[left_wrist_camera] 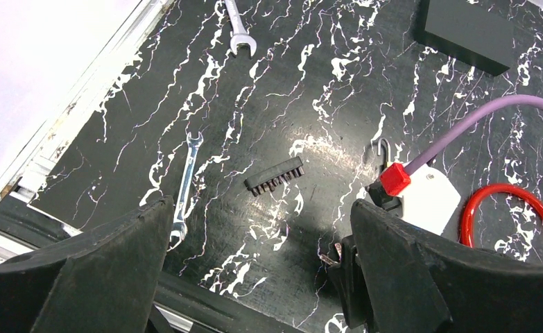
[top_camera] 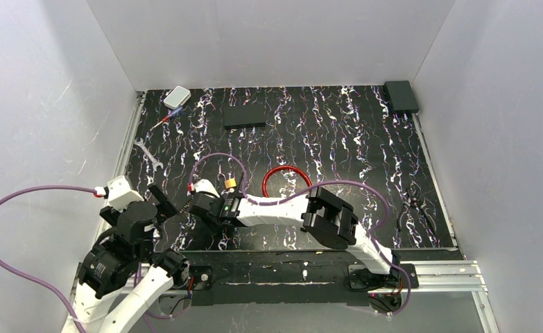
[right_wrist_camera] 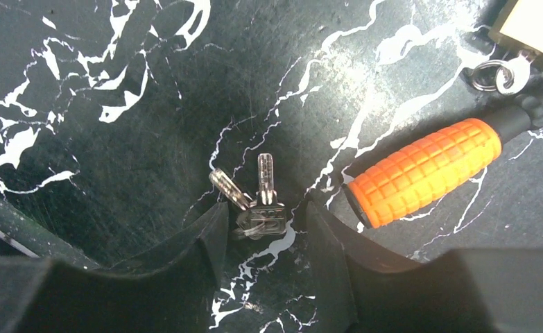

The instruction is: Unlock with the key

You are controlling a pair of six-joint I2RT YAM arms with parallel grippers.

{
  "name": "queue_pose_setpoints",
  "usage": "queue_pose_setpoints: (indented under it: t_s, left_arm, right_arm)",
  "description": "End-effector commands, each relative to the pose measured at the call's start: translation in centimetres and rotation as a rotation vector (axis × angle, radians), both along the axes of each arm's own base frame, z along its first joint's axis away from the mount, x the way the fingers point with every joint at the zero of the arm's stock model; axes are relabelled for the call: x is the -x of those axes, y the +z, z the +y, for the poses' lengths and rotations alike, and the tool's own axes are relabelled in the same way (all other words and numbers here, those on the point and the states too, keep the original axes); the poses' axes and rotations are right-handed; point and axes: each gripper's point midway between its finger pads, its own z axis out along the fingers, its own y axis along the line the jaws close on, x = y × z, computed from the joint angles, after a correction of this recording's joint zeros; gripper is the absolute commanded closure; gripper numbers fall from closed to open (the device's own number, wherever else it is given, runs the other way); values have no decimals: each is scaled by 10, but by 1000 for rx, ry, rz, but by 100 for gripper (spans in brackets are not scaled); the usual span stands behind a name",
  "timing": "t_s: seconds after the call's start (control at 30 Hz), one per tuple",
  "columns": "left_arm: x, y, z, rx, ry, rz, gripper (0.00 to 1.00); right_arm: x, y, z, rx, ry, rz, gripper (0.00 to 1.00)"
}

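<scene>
Two small silver keys [right_wrist_camera: 258,201] on a ring lie on the black marbled table, their heads between my right gripper's [right_wrist_camera: 261,232] fingertips. Its jaws stand narrowly apart around the keys, with a slim gap still showing on the right side. The keys also show in the left wrist view [left_wrist_camera: 329,253]. The brass padlock [right_wrist_camera: 532,24] sits at the top right with a small ring [right_wrist_camera: 494,73] beside it; it also shows from above [top_camera: 231,183]. My left gripper [left_wrist_camera: 261,229] is open and empty, hovering just left of the right gripper [top_camera: 188,207].
An orange-handled tool [right_wrist_camera: 424,173] lies right beside the right fingers. Two silver wrenches [left_wrist_camera: 185,187] [left_wrist_camera: 239,28] and a black bit holder [left_wrist_camera: 275,177] lie ahead of the left gripper. A red cable ring [top_camera: 287,182], black boxes [top_camera: 245,116] [top_camera: 401,96] and a white box [top_camera: 177,96] lie farther off.
</scene>
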Motion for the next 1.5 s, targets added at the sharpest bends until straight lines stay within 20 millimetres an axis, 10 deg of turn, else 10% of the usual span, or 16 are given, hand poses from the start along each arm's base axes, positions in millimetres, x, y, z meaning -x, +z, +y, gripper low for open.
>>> queue_pose_setpoints:
  t_s: [0.0,0.43,0.63,1.47]
  left_arm:
    - [1,1,7,-30,30,-9,2]
    - [1,0,8,-37,29,-3,2]
    - [0,0,8,-39,31,-3,2]
    - [-4,-3,-1,-32,6,34,2]
  right_arm:
    - [-2,-3,7,6,-22,-14,50]
    - [6,-23,-8,73,-20,2,65]
    - [9,-24,-11,74,-15,12,90]
    - [9,67,-9,-198,-16,-38,99]
